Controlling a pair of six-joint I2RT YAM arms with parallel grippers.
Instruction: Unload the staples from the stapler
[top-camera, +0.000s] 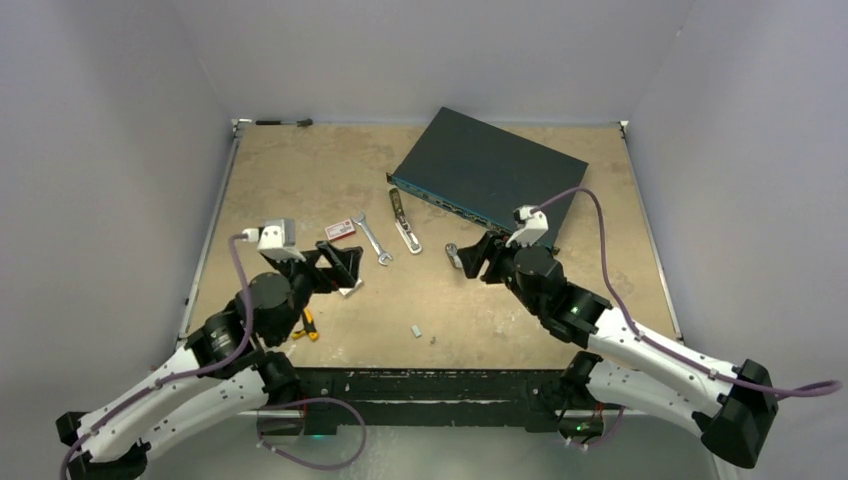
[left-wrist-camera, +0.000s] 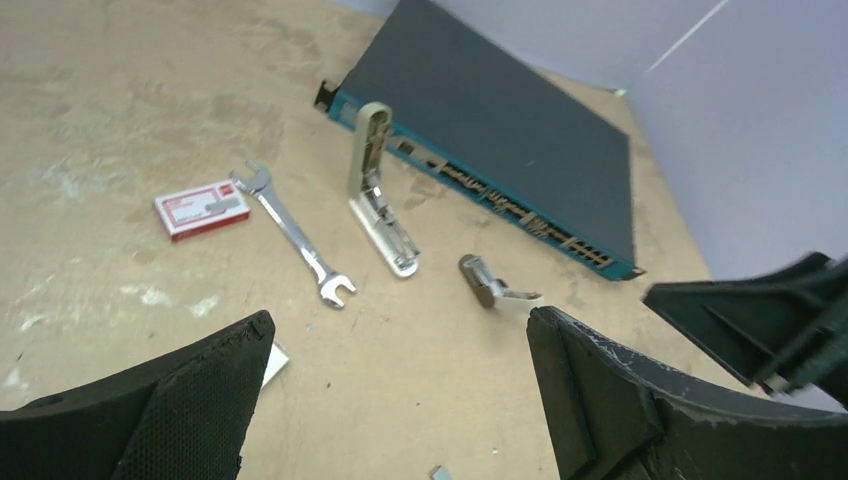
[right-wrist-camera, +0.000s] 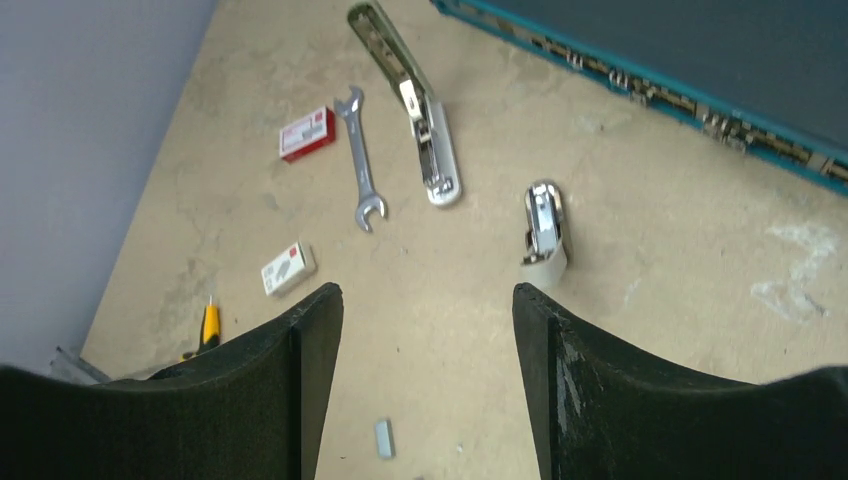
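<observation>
The stapler (top-camera: 405, 222) lies swung open in the middle of the table, its pale top at the far end and its silvery channel at the near end. It also shows in the left wrist view (left-wrist-camera: 380, 195) and the right wrist view (right-wrist-camera: 418, 115). A small grey strip of staples (top-camera: 416, 329) lies loose near the front edge and shows in the right wrist view (right-wrist-camera: 384, 438). My left gripper (top-camera: 342, 268) is open and empty, left of the stapler. My right gripper (top-camera: 478, 258) is open and empty, to its right, beside a stubby grey piece (top-camera: 453, 255).
A wrench (top-camera: 372, 238) and a red-and-white box (top-camera: 340, 229) lie left of the stapler. A small white box (right-wrist-camera: 288, 268) sits by my left gripper. A dark network switch (top-camera: 490, 170) fills the back right. A yellow-handled tool (top-camera: 308, 325) lies at the front left.
</observation>
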